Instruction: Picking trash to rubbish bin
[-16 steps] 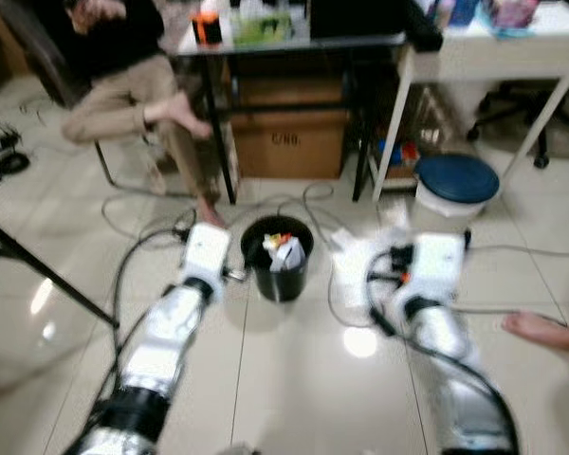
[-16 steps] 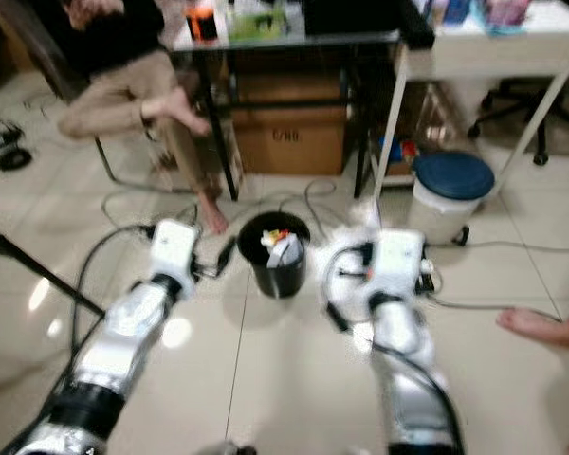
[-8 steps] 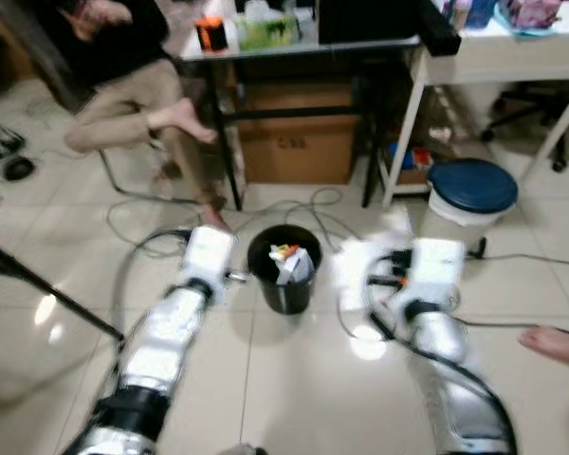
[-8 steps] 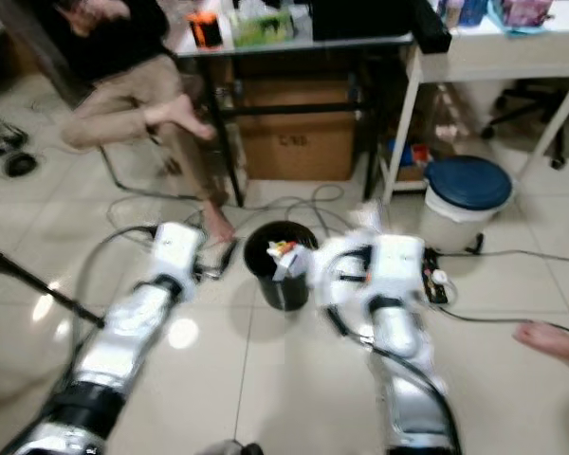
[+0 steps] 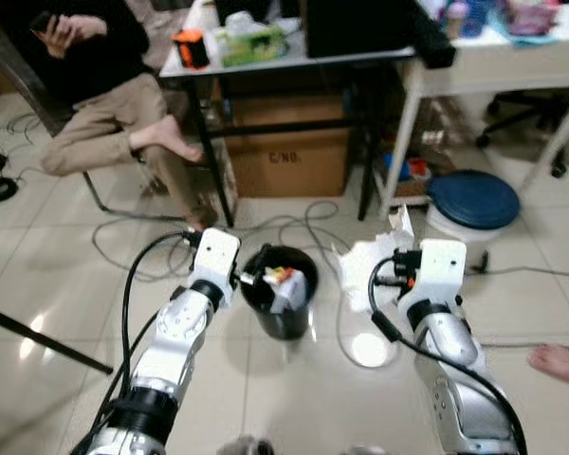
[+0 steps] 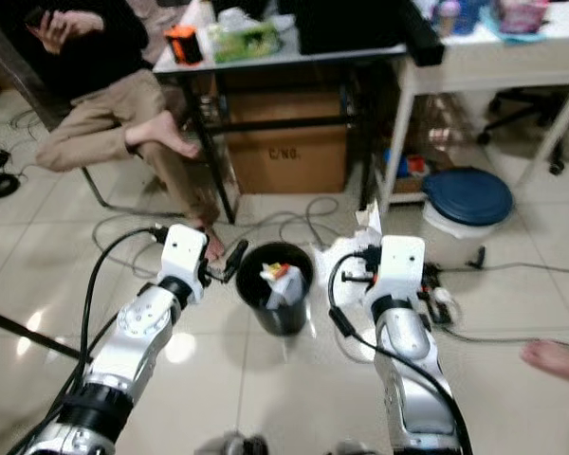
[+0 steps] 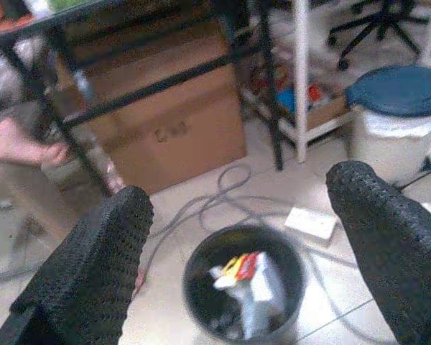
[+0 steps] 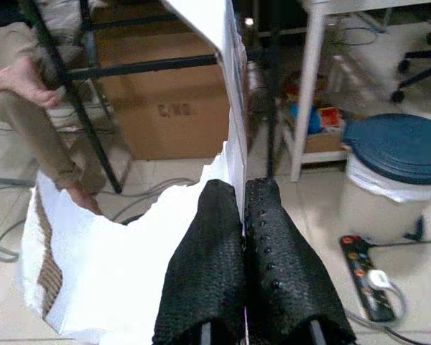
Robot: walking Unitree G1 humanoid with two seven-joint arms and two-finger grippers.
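Right claw [image 8: 241, 237] pinches a torn white paper sheet [image 8: 129, 259] just right of the black rubbish bin [image 5: 280, 289]. Judged light, stiff, tear-prone; edge grip suffices. Left claw [image 7: 237, 237] gapes wide, empty.

arms: silver, segmented, glossy metal shells with dark joint bands near the base
wrist blocks: white, boxy housings at the end of each arm
cables: thick black loops running along both forearms; small orange-red connector on the right wrist block
left pincer [image 7: 237, 237]: two long black fingers [image 7: 93, 266], knobbly textured pads
right pincer [image 8: 244, 215]: two black fingers [image 8: 208, 259], rows of dimpled studs
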